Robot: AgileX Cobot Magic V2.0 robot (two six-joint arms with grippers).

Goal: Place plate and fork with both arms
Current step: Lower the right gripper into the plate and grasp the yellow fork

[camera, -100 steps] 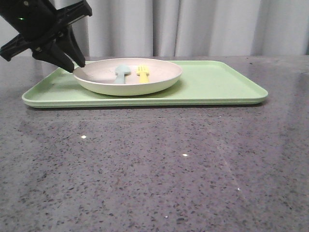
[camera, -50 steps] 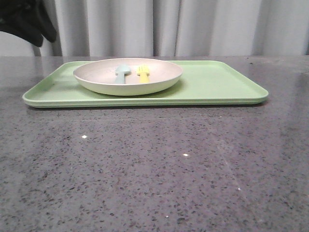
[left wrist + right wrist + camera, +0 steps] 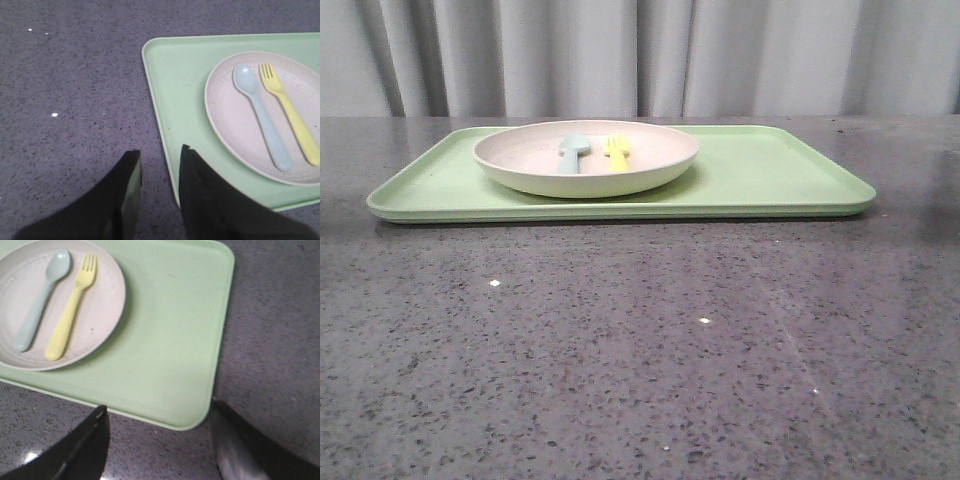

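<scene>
Gone from my front camera is the left arm that was hanging over the tray's left end a second ago; nothing of either arm is showing there now. I am counting one tray point(image 3: 770, 170), one plate point(image 3: 586, 158), one fork point(image 3: 617, 152) and one spoon point(image 3: 572, 152) on the tabletop point(image 3: 640, 340). The plate is sitting on the tray's left half, and the yellow fork and pale blue spoon are lying side by side inside it, spoon to the left, their heads pointing away from the robot.

My left end effector point(image 3: 159, 165) is hovering above the tray's near left corner, its fingers point(image 3: 127, 190) standing a narrow gap apart and gripping nothing; one is over bare tabletop, the other over the tray's edge. My right end effector point(image 3: 160, 417) is hovering at the tray's near right corner with its fingers point(image 3: 90, 440) spread wide, also holding nothing. Neither is touching the plate or the fork.
</scene>
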